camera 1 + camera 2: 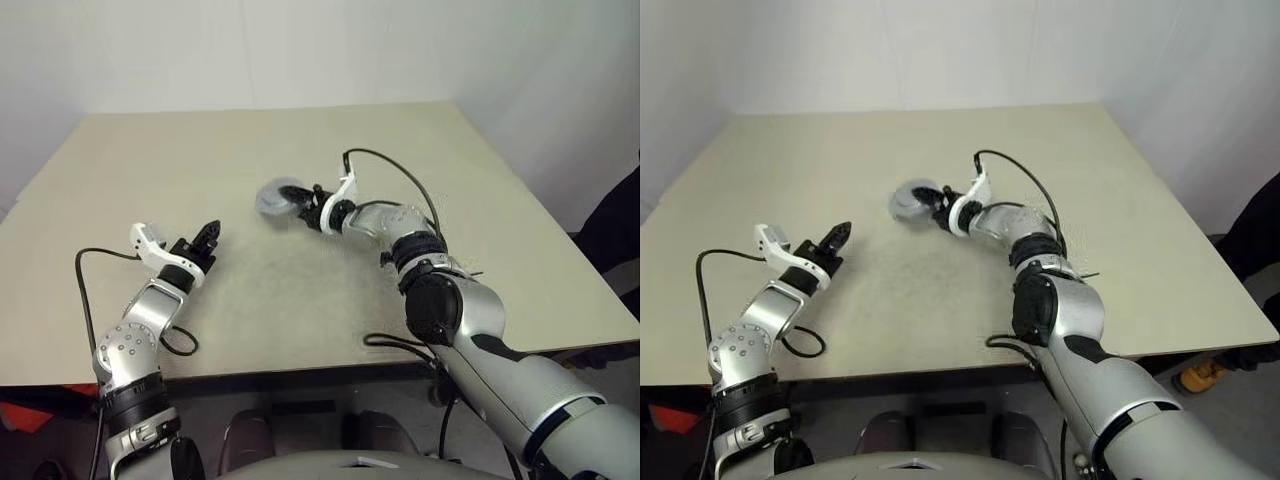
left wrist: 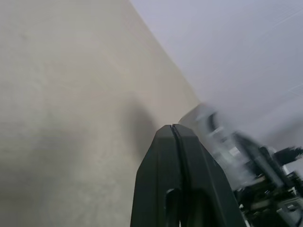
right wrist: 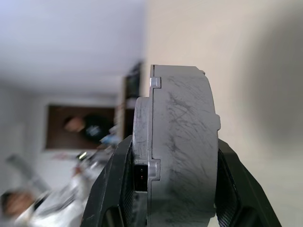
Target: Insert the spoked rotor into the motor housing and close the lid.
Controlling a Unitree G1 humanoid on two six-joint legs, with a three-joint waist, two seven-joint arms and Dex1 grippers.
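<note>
progress looks late, by my reading: the right end effector (image 3: 173, 189) is clamped on the short round grey motor housing (image 3: 182, 146), held on edge above the beige surface (image 1: 300, 180) with its scuffed lid seemingly already on. no flat grey spoked rotor lies loose, so it is probably inside, though i cannot see that. the left end effector (image 1: 208, 238) hovers pressed together and empty, well apart.
</note>
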